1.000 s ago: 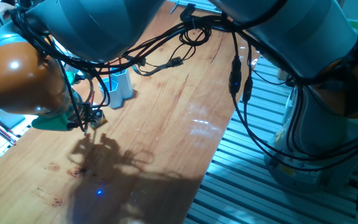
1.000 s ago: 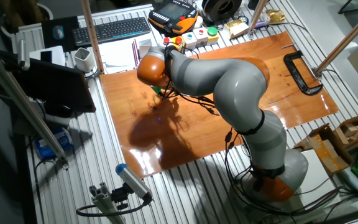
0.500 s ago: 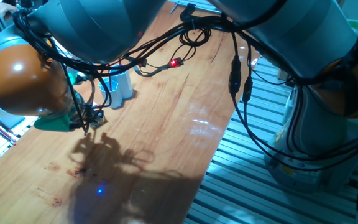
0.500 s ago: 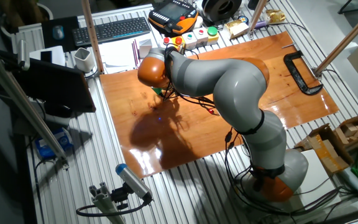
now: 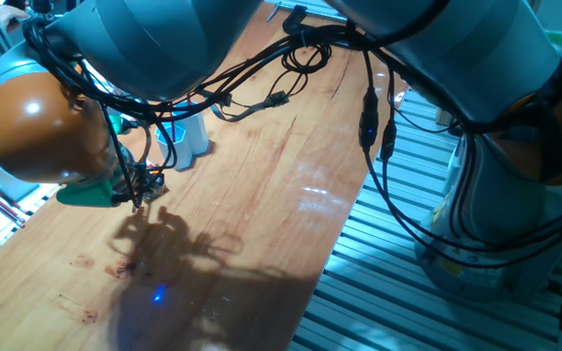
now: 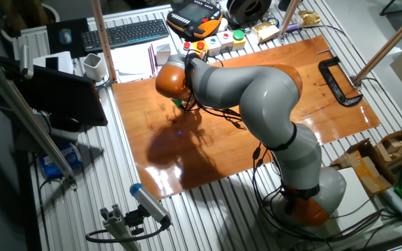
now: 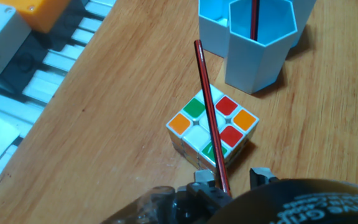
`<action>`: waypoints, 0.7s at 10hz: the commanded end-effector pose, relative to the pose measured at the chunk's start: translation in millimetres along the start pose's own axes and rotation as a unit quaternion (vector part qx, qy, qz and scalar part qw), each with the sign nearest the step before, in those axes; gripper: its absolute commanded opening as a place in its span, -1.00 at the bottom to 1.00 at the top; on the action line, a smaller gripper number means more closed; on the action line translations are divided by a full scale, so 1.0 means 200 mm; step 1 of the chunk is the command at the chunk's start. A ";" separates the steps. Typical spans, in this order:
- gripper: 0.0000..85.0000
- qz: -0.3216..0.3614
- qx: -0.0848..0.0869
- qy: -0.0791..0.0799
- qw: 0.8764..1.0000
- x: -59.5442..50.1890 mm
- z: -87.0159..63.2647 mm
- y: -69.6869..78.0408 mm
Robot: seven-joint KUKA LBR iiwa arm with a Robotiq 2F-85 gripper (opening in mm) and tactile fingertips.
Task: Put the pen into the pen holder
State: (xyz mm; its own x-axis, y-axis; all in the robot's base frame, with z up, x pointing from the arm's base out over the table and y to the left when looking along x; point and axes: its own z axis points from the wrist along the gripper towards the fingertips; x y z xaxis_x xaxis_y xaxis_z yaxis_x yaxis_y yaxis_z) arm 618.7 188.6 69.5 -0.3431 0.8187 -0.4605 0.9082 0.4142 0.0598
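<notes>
Shifted a touch toward the pen holder [image 5: 184,136] since a second ago, orange joint now slightly nearer it. Gripper [image 7: 229,186] still closing on the pen [image 7: 209,121], thin, straight, red, slanting up over a colour cube [image 7: 211,129] lying on the table [image 7: 110,112]. Further right, light-blue hexagonal tubes, second red pen [image 7: 253,18] standing inside.

Glossy wooden table [image 5: 291,175], smooth light-blue plastic pen holder [image 7: 257,43], shiny stickered puzzle cube [image 7: 211,127], ribbed metal frame [image 5: 388,292].
</notes>
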 end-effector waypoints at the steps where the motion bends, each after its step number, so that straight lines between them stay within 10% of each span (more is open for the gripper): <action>1: -0.18 -0.002 0.000 0.000 1.000 0.00 0.00 0.00; 7: -0.45 -0.017 -0.001 -0.003 1.000 0.00 0.01 0.00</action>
State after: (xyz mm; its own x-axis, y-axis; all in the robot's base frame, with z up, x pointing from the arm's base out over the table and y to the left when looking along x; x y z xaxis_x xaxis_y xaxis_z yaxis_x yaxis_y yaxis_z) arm 619.2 187.7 68.8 -0.3770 0.7983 -0.4698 0.8939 0.4463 0.0412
